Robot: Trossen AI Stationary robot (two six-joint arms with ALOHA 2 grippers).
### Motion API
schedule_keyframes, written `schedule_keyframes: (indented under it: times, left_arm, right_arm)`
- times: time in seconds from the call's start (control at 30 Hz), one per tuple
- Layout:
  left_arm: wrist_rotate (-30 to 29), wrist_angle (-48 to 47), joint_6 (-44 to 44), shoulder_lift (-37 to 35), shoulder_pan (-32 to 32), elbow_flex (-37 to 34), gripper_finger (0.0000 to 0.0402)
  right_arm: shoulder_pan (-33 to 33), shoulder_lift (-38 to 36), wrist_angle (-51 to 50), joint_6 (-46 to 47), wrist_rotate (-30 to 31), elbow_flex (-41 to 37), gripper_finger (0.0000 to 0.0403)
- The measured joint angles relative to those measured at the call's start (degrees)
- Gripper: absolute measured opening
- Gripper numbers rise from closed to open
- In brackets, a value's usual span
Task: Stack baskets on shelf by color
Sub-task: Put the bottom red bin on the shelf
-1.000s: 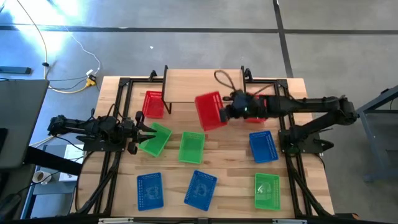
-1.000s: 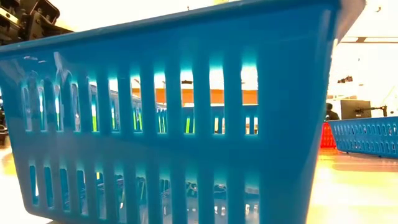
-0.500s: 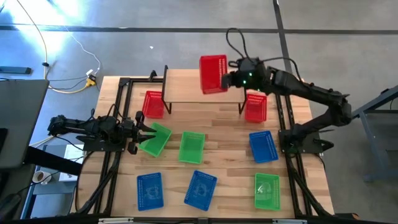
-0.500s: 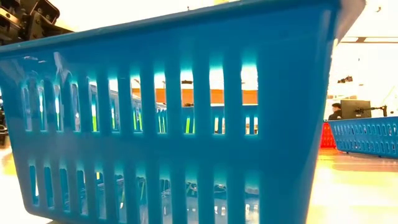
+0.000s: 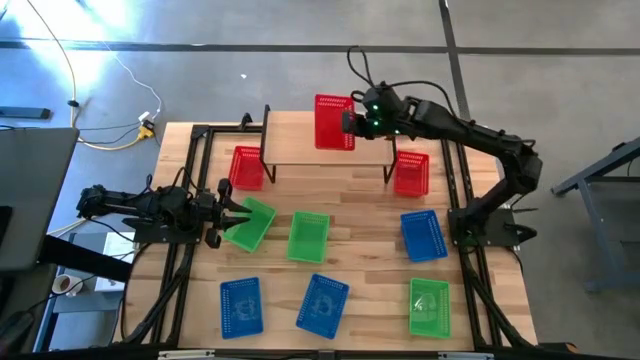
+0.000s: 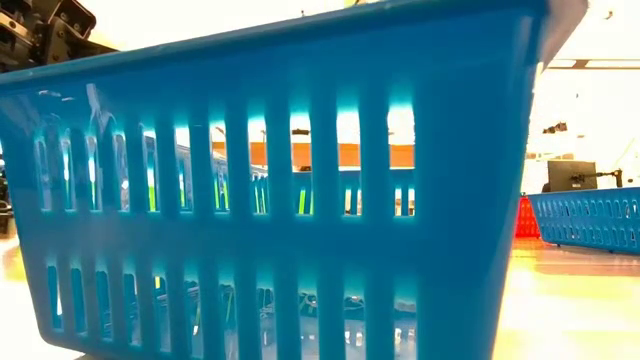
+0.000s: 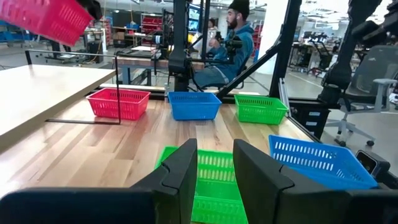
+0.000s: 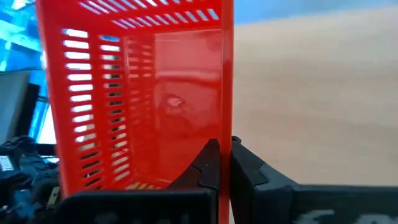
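My right gripper (image 5: 355, 122) is shut on a red basket (image 5: 335, 122) and holds it over the shelf (image 5: 300, 145) at the far side of the table. The same basket shows in the left wrist view (image 7: 46, 18). Two more red baskets (image 5: 246, 167) (image 5: 411, 172) stand on the table, one at each end of the shelf. Green baskets (image 5: 308, 237) (image 5: 430, 305) and blue baskets (image 5: 424, 235) (image 5: 240, 305) (image 5: 323, 303) lie on the tabletop. My left gripper (image 5: 232, 210) (image 7: 214, 177) waits open at the left. A green basket (image 5: 250, 222) lies just beyond its fingertips. My right gripper pinches one side wall of the red basket at its rim (image 8: 225, 134), one finger (image 8: 208, 165) inside the basket and one outside. It reaches in from the table's right, slanting down. The basket hangs clear above the shelf, tipped with its open side toward the gripper.
In the low view a blue basket (image 6: 280, 200) close to the camera fills most of the picture. Beside it show another blue one (image 6: 590, 220) and a red one (image 6: 527, 217). A person (image 7: 233, 37) sits beyond the table. Black frame rails (image 5: 190, 240) run along both table sides.
My right gripper has carried the red basket from the table's middle toward the far edge and up, then slightly left over the shelf. The wrist has rolled, and the basket, askew before, now hangs square with the shelf. The left arm has kept still.
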Motion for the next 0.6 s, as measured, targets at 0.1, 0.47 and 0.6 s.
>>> schedule_keyframes:
  times: [0.1, 0.47, 0.6]
  left_arm:
    - [0.0, 0.0, 0.0, 0.0, 0.0, 0.0, 0.0094]
    - [0.0, 0.0, 0.0, 0.0, 0.0, 0.0, 0.0094]
    - [0.0, 0.0, 0.0, 0.0, 0.0, 0.0, 0.0094]
  right_arm:
    - [-0.8, 1.7, -1.3, 1.0, -1.1, 0.6, 0.0000]
    - [-2.5, 6.3, -2.3, 2.4, -4.1, 0.6, 0.0000]
    - [-3.6, 7.4, -2.4, 2.0, -4.9, 0.6, 0.0000]
